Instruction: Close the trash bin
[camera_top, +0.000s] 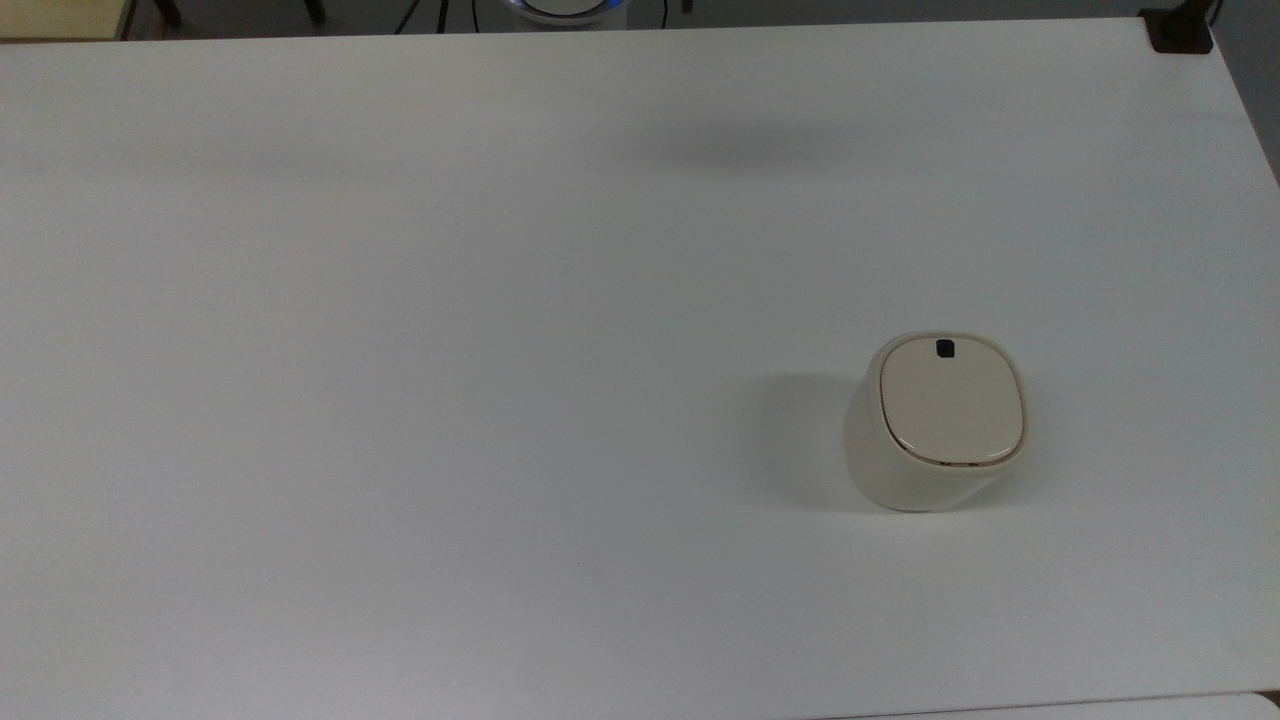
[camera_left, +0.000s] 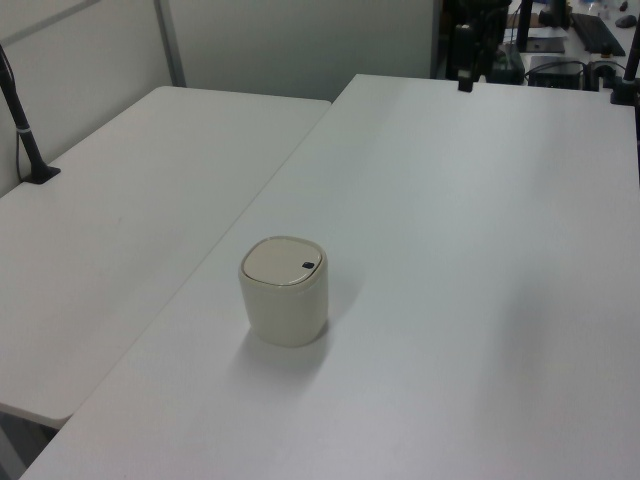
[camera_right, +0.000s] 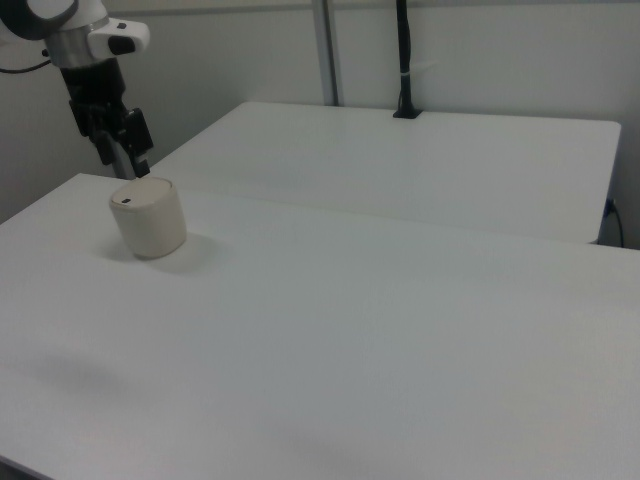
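trash bin (camera_top: 935, 425) lid flat down, gripper (camera_right: 140, 163) apart above.

The trash bin (camera_top: 935, 425) stands upright on the table (camera_top: 400, 400), toward the top view's right and a little below its middle, its lid (camera_top: 952, 402) lying flat in the rim. In the left view it sits near the table's left edge, with a second table (camera_left: 120, 220) alongside to the left. In the right view the tool (camera_right: 128, 140) hangs just behind and above the bin (camera_right: 148, 217), at the right view's far left.
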